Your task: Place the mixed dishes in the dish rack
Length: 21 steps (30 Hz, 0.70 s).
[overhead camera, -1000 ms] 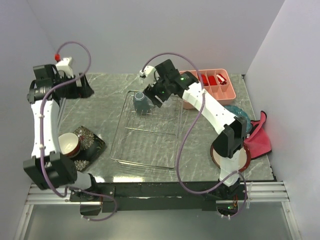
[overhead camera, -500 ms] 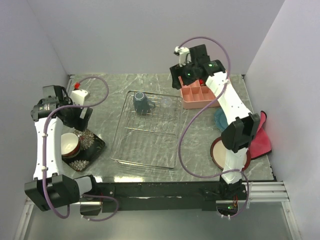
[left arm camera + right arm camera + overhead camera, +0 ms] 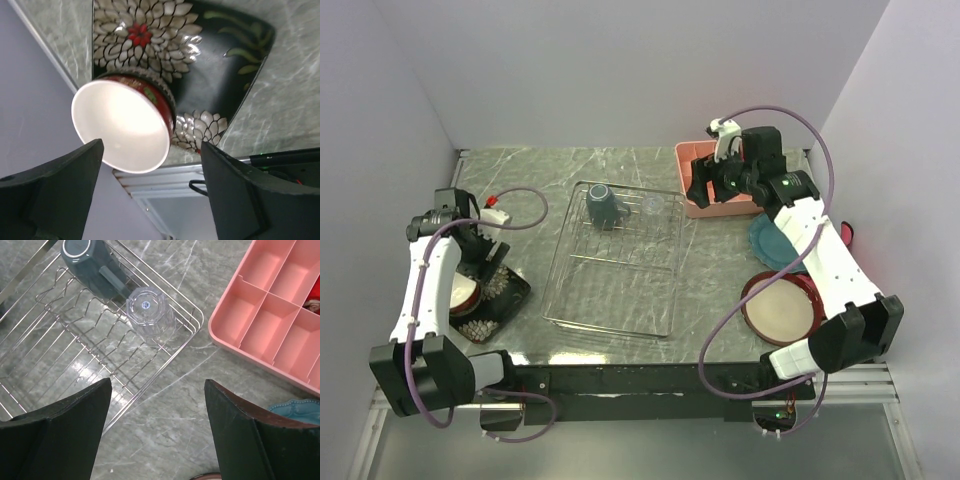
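Observation:
The dish rack (image 3: 610, 292) holds a grey-blue mug (image 3: 602, 206) upside down and a clear glass (image 3: 652, 205) at its far end; both also show in the right wrist view, mug (image 3: 92, 262) and glass (image 3: 149, 311) on the rack (image 3: 75, 342). My right gripper (image 3: 705, 188) hangs open over bare table (image 3: 157, 381) between rack and pink tray. At the left, the red bowl (image 3: 122, 125) with a white inside sits on the black floral square plate (image 3: 200, 55). My left gripper (image 3: 151, 146) is open just above the bowl's near rim.
A pink compartment tray (image 3: 720, 192) stands at the back right. A teal scalloped plate (image 3: 772, 240), a red-rimmed cream plate (image 3: 780, 312) and a pink-red cloth (image 3: 846, 234) lie on the right. Walls close in on the left, back and right.
The right gripper has drawn back from the rack toward the pink tray, and the glass now lies beside the mug. The left arm swung from the back-left corner down over the bowl.

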Motion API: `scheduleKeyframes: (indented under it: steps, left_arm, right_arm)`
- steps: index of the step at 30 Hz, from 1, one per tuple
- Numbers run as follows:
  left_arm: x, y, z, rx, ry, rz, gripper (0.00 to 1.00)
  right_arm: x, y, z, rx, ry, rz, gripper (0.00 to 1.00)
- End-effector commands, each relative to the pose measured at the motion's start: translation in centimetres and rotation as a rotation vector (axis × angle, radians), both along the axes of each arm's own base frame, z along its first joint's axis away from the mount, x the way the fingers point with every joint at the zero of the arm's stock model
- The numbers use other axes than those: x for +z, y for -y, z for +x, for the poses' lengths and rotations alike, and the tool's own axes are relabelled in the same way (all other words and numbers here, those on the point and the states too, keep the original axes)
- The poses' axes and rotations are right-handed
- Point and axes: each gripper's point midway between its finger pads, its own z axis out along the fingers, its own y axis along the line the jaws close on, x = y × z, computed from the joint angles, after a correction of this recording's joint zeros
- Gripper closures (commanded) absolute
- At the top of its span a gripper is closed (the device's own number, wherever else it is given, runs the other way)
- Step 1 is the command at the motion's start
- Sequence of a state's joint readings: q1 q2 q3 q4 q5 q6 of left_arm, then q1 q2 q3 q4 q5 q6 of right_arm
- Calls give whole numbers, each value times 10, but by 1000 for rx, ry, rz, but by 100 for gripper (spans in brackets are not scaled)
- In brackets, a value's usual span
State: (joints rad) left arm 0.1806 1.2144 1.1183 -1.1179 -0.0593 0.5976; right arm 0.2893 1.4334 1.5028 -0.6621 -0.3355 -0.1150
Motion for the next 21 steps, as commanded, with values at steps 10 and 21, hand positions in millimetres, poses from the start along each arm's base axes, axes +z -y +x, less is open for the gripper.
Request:
scheduleKeyframes:
  steps: [10,21]
  left_arm:
    - [-17,-10,-1,138,-130,-38,39]
    - [-31,-14,9,140,-214,-41,53]
  right_arm:
    - [30,-6,12,3,95,54,17]
    - [23,-11,18,9,62,83,17]
